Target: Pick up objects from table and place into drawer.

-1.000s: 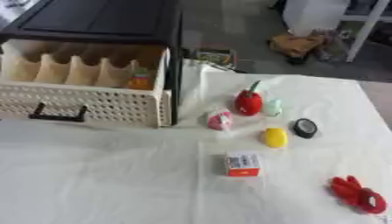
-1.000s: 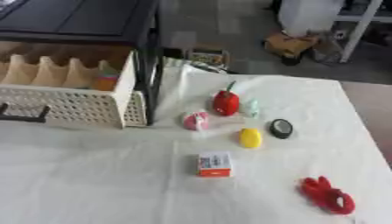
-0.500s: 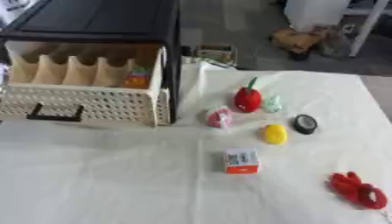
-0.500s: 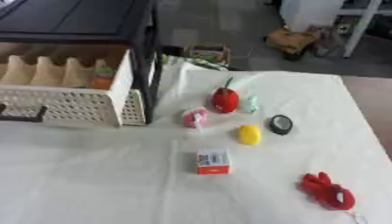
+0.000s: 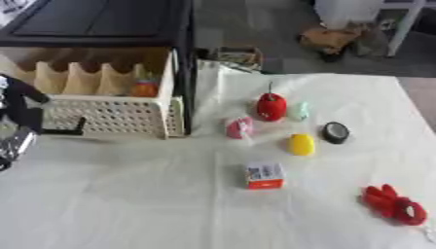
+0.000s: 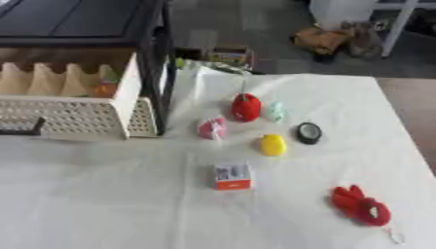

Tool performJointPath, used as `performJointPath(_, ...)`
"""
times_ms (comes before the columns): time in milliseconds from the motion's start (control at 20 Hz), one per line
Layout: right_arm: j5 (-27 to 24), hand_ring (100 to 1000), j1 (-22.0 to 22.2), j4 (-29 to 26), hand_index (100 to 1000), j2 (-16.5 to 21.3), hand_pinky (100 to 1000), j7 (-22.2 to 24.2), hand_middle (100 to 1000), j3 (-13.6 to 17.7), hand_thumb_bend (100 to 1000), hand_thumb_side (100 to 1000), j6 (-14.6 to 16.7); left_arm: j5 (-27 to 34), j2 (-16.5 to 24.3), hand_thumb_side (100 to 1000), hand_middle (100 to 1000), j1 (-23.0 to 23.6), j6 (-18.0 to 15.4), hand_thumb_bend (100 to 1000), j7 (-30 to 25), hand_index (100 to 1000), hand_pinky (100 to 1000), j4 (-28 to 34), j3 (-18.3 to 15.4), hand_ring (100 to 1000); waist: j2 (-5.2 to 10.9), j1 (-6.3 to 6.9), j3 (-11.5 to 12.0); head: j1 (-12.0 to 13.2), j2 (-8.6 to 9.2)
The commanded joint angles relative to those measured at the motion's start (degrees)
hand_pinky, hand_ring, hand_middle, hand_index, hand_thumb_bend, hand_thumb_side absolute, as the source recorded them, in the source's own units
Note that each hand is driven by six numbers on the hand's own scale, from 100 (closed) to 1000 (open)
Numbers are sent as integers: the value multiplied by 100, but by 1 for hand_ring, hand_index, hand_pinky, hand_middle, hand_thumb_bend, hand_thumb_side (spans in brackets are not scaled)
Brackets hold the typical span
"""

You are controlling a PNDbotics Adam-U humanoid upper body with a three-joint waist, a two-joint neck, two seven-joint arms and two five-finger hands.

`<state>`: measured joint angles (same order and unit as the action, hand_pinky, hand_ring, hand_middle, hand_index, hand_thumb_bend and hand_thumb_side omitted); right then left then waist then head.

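On the white worktop [image 5: 128,204] lie seven small objects: red pepper [image 5: 272,106], pink item [image 5: 239,128], pale green item [image 5: 299,111], yellow item [image 5: 300,144], black disc [image 5: 336,132], small box [image 5: 265,175], red toy [image 5: 391,204]. One open drawer [image 5: 102,114] holds one orange item [image 5: 145,88]. Left robot hand [image 5: 19,109] shows at the left edge by the drawer front; its grip cannot be told.

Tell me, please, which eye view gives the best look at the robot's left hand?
The left eye view shows it best: the left hand comes in at the picture's left edge, dark with a silver part below, in front of the cream drawer. I cannot tell how its fingers stand. The right eye view shows none of it, only the drawer there.
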<state>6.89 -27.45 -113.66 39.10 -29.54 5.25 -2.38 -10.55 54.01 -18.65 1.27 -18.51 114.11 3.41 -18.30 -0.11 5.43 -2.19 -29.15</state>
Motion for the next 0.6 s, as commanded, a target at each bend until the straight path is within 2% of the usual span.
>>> performJointPath(50, 75, 637, 46, -93, 783, 58, 791, 19, 589, 55, 100, 868, -14, -258, 414, 408, 417, 69, -16, 105, -670, 669, 506, 48, -23, 302, 86, 15, -14, 50, -38)
performJointPath(300, 82, 631, 198, -93, 779, 30, 788, 11, 583, 104, 100, 865, 0, -474, 617, 408, 386, 291, -37, 105, -1240, 660, 444, 48, -45, 288, 77, 13, -33, 67, -40)
performJointPath(450, 62, 629, 267, -93, 778, 4, 787, -6, 581, 140, 100, 866, 6, -646, 653, 408, 411, 453, -57, 105, -1473, 701, 451, 48, 26, 322, 67, 7, -43, 91, -39)
performJointPath(600, 28, 627, 314, -93, 777, -33, 788, 6, 578, 155, 100, 865, 35, -772, 594, 408, 463, 584, 62, 105, -1660, 782, 465, 48, 149, 395, 58, -6, -48, 160, -56)
